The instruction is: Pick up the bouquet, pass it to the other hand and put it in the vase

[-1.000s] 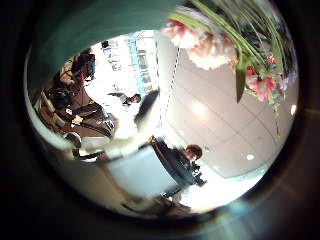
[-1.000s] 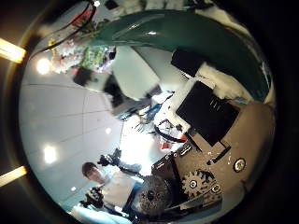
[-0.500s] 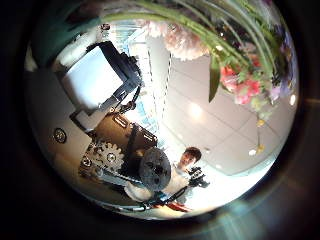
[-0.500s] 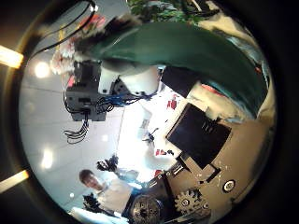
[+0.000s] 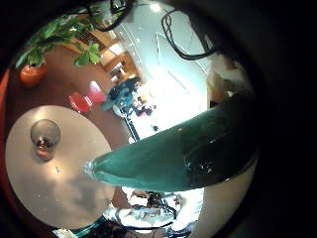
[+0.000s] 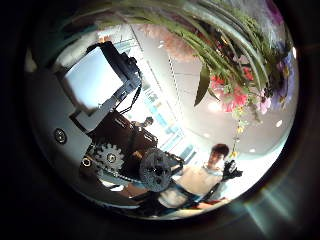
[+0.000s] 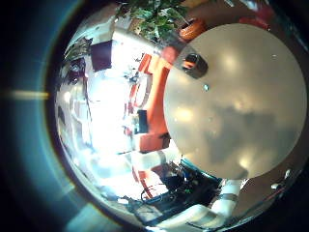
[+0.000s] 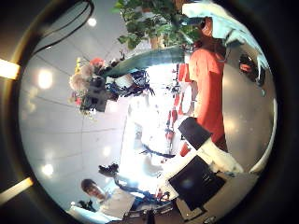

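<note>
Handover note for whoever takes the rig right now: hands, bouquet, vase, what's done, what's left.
Left hand: shut on the bouquet, gripping its teal wrap, with the flowers up in the air.
Right hand: clear of the bouquet, nothing against its palm; grip state unclear.
Glass vase: upright on the round table, no flowers in it.
Done: the bouquet is off the table and held by one hand alone.
Left: carry it over the vase, lower the stem end in, and let go.
</note>
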You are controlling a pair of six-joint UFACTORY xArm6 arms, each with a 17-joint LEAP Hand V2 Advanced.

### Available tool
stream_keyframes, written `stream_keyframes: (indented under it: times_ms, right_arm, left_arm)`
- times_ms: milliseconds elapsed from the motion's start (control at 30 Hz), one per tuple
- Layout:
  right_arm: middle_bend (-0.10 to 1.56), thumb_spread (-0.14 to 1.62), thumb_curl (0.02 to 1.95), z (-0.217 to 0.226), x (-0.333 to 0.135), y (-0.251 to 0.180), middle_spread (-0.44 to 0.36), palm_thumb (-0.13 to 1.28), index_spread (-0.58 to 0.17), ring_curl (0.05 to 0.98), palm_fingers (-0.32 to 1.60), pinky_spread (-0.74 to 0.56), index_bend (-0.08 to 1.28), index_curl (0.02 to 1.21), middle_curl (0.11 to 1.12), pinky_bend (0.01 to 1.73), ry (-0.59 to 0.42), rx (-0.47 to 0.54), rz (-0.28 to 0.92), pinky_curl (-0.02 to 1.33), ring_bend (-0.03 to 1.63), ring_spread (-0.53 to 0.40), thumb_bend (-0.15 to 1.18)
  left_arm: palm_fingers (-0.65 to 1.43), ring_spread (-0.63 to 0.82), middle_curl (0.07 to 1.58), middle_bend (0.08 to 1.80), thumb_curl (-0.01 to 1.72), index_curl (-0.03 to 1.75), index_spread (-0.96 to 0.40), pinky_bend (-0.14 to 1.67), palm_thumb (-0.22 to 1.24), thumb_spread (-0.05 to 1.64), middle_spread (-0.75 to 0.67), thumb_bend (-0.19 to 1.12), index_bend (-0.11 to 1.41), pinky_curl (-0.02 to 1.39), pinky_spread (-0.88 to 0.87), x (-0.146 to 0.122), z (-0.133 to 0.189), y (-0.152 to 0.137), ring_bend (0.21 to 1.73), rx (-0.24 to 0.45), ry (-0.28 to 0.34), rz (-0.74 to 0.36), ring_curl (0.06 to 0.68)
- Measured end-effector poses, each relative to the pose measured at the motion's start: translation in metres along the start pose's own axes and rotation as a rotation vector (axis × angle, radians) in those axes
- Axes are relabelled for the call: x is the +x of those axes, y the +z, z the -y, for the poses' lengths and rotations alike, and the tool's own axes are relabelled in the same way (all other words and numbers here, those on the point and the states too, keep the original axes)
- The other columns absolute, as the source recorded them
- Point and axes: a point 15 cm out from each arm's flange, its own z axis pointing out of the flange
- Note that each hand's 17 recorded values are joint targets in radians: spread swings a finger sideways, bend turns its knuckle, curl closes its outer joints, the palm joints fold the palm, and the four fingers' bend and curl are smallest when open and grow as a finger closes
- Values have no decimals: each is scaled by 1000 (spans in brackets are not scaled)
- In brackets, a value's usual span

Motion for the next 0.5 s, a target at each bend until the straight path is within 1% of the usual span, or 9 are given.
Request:
stream_keyframes:
  times_ms: [100,167,233,333,500]
  right_arm:
    - [600,999,685,0,-1,-1,-59,770,-329,471,38,43,422,573,491,896,-5,1,2,721,956,-98,-26]
    - [542,999,668,-1,-1,-1,-34,771,-325,442,-8,163,383,545,463,871,-6,-2,2,692,894,-45,-24]
    - [502,999,655,-2,-3,-1,-14,773,-328,413,-28,238,336,511,439,839,-11,-1,-1,661,842,0,-23]
    - [449,997,640,-2,-6,-2,0,779,-338,378,-19,323,288,474,412,790,-19,2,-1,614,776,52,-22]
    - [389,997,621,-3,-5,-1,14,780,-343,334,32,402,231,434,383,739,-19,0,-5,551,702,96,-22]
  left_arm:
    - [1045,-388,889,1255,781,1123,-663,1143,1019,1048,-466,152,736,994,-575,-9,4,2,1512,25,41,79,564]
    - [1047,-388,889,1255,794,1142,-672,1131,1023,1054,-466,148,725,1013,-583,-17,2,12,1516,22,39,87,561]
    - [1048,-387,889,1254,806,1159,-680,1119,1020,1057,-466,141,713,1031,-592,-30,2,17,1517,29,24,87,558]
    - [1051,-389,890,1251,823,1184,-691,1102,1021,1066,-467,134,698,1056,-603,-58,7,16,1517,50,-9,95,555]
    - [1058,-394,890,1246,853,1219,-708,1077,1034,1075,-468,130,676,1095,-623,-97,12,21,1516,48,-48,91,548]
